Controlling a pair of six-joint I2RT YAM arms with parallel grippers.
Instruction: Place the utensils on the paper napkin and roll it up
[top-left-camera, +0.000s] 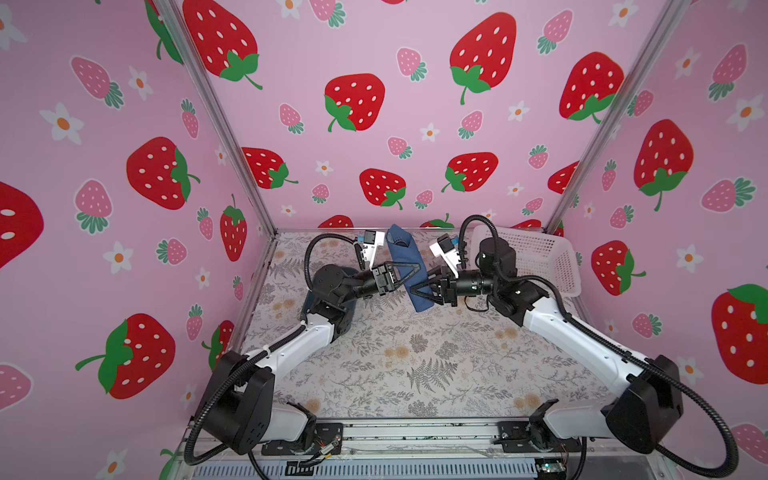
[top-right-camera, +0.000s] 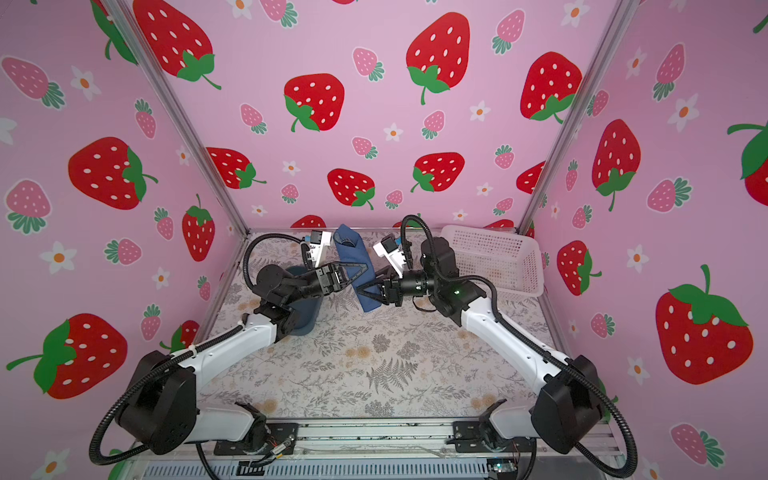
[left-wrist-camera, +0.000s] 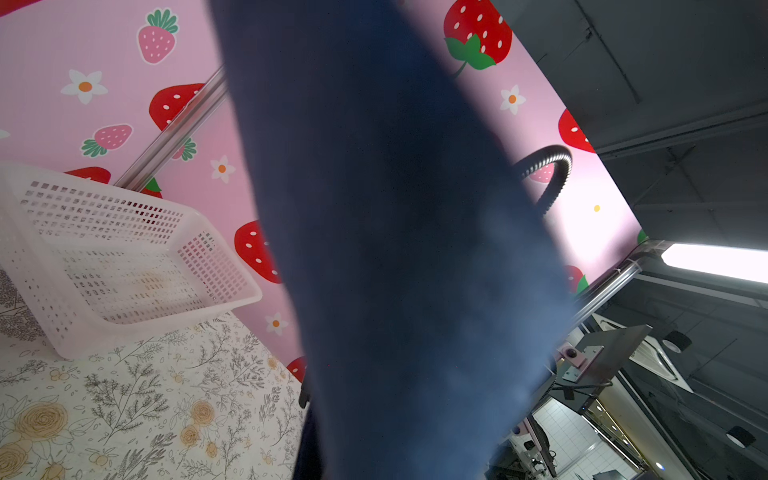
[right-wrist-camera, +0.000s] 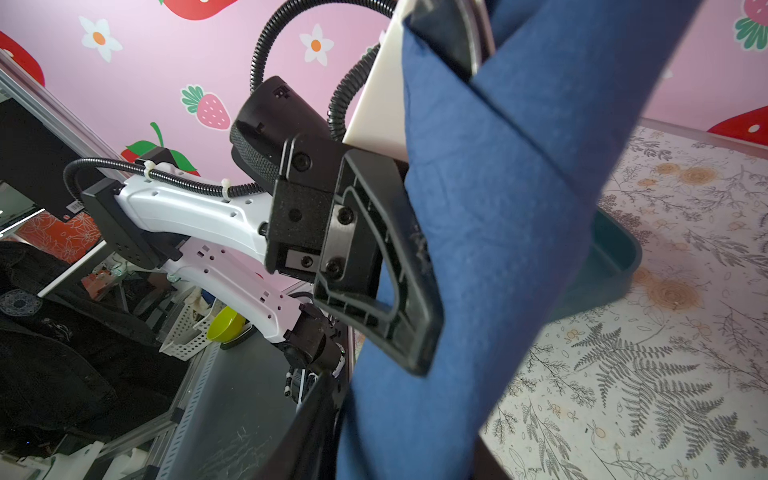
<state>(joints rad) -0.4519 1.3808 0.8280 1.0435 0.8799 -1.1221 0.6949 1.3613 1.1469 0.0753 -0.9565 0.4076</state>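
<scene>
- Napkin, rolled into a long bundle, is held tilted above the tabletop, between both hands.
- Left hand is clamped tight on the roll's middle.
- Right hand sits at the lower end; whether it grips or stands open, I cannot tell.
- Utensils cannot be made out; the left wrist view is mostly blurred napkin.
</scene>
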